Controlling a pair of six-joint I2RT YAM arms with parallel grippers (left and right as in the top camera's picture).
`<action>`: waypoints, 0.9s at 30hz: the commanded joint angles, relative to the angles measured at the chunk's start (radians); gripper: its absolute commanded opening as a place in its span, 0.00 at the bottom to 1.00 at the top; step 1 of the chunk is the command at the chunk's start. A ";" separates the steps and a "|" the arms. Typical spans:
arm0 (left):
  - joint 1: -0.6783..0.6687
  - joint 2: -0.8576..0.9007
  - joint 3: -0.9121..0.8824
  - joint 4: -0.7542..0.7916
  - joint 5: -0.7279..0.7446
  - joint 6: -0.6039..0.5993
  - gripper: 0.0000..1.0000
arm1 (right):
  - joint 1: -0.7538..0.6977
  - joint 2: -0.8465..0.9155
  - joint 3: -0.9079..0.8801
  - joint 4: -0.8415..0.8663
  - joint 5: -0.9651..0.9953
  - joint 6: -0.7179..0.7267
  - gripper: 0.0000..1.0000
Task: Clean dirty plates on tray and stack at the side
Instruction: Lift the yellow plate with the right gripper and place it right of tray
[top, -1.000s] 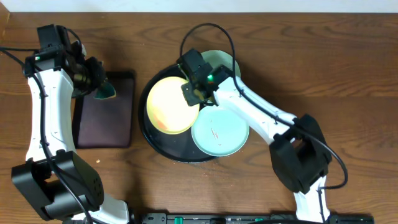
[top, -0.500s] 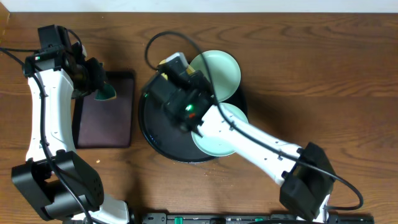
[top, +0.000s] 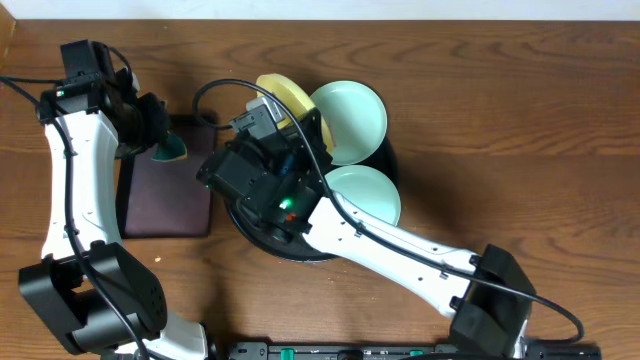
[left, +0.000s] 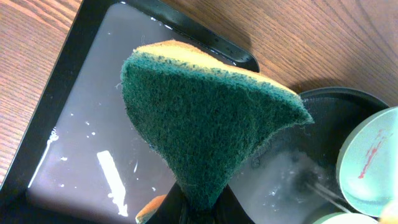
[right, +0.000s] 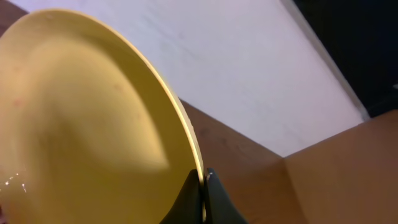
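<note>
My right gripper (right: 202, 186) is shut on the rim of the pale yellow plate (right: 81, 118) and holds it tilted on edge above the round black tray (top: 290, 250). In the overhead view the yellow plate (top: 283, 93) shows past the raised right wrist. Two aqua plates remain on the tray, one at the back (top: 350, 120) and one at the right (top: 368, 195). My left gripper (left: 199, 208) is shut on a green and yellow sponge (left: 205, 112), held above the rectangular tray. One aqua plate with red smears (left: 373, 162) shows in the left wrist view.
A smaller rectangular black tray (top: 170, 195) lies left of the round tray, wet with white streaks (left: 74, 143). The right arm crosses over the round tray from the front right. Bare wooden table lies to the right (top: 520, 120).
My right arm has lifted the yellow plate off the round tray and tilted it on edge, rising and turning at the wrist. The left arm and sponge have not moved.
</note>
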 joint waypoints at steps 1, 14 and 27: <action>0.002 -0.003 0.012 -0.002 -0.011 -0.002 0.08 | 0.005 -0.042 0.027 0.000 0.015 -0.014 0.01; -0.002 -0.003 0.009 -0.009 -0.010 -0.002 0.08 | -0.206 -0.042 0.026 -0.140 -1.009 0.142 0.01; -0.011 -0.002 -0.004 -0.031 -0.040 -0.002 0.07 | -0.709 -0.130 0.026 -0.138 -1.722 0.183 0.01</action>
